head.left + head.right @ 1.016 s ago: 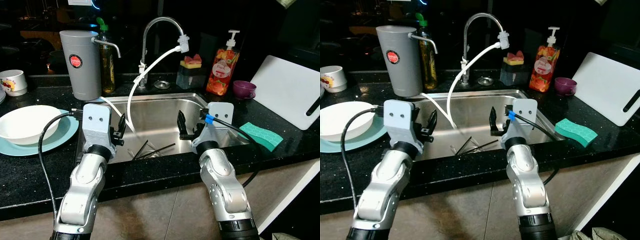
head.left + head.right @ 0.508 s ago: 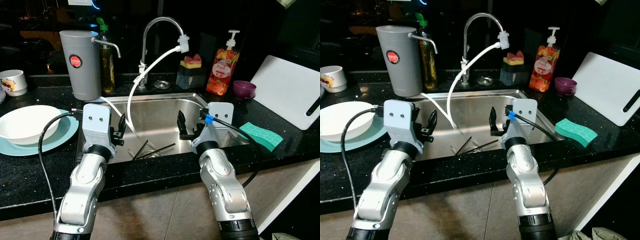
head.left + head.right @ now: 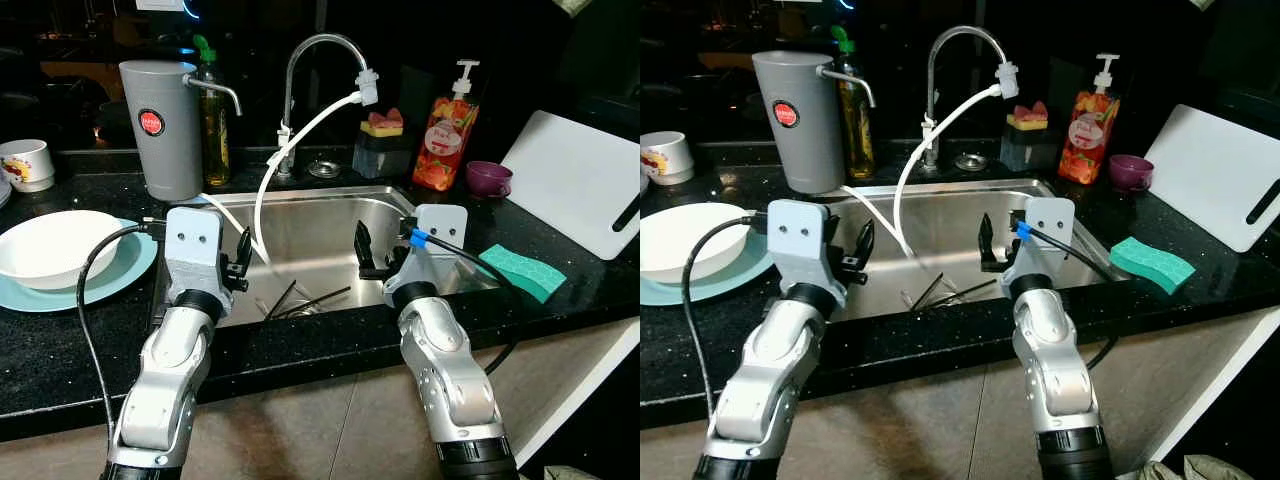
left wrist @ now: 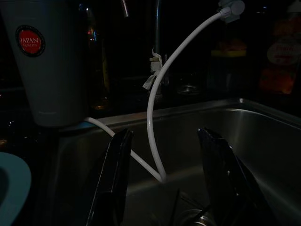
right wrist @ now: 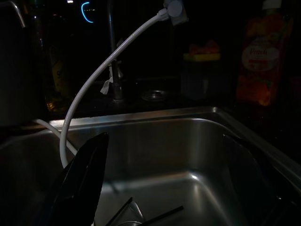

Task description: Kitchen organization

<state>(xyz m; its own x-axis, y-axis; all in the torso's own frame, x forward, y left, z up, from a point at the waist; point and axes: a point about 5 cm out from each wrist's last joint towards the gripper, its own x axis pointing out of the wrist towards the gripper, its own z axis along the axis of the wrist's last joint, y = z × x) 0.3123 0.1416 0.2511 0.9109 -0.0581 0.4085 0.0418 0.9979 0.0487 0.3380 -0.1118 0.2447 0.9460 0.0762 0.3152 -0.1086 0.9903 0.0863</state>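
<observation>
You are looking down into a shiny steel sink set in a black speckled counter, and a few thin dark sticks lie at its bottom near the drain. A white hose runs from the tip of the curved silver tap down into the sink. Your left gripper hangs over the sink's left edge and your right gripper hangs over the sink near its front; both have their fingers spread apart and hold nothing. Behind the sink on the left stands a tall grey can with a red round sticker that says "JAPAN". Next to it is a bottle of yellow dish soap. On the right stands an orange soap pump bottle with "Peach" on its label, then a small purple cup, a green sponge and a white cutting board. On the left counter a white bowl sits on a light blue plate, and a white mug stands behind them.
</observation>
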